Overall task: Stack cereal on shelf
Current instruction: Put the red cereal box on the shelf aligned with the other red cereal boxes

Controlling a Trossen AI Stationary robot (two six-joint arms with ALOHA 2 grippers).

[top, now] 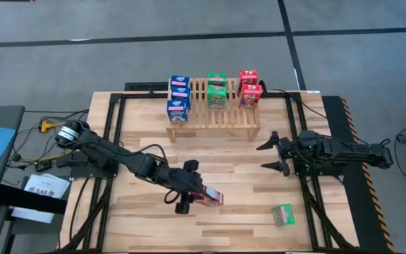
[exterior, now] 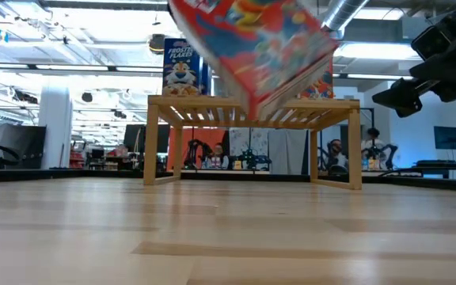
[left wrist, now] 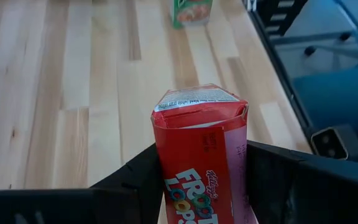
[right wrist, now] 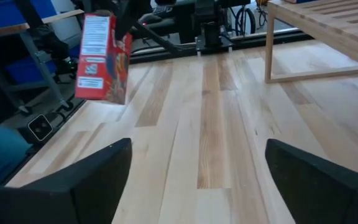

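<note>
Left hand [top: 189,192] is clamped on a red box [top: 208,197] lifted off the tabletop [top: 245,176], presumably bound for the shelf [top: 213,113]; right hand [top: 275,155] sits wide open, empty, nearer the shelf.

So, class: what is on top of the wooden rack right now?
On the rack stand three blue boxes at one end, two green boxes in the middle and two red boxes at the other end. The back boxes are partly hidden by those in front.
</note>
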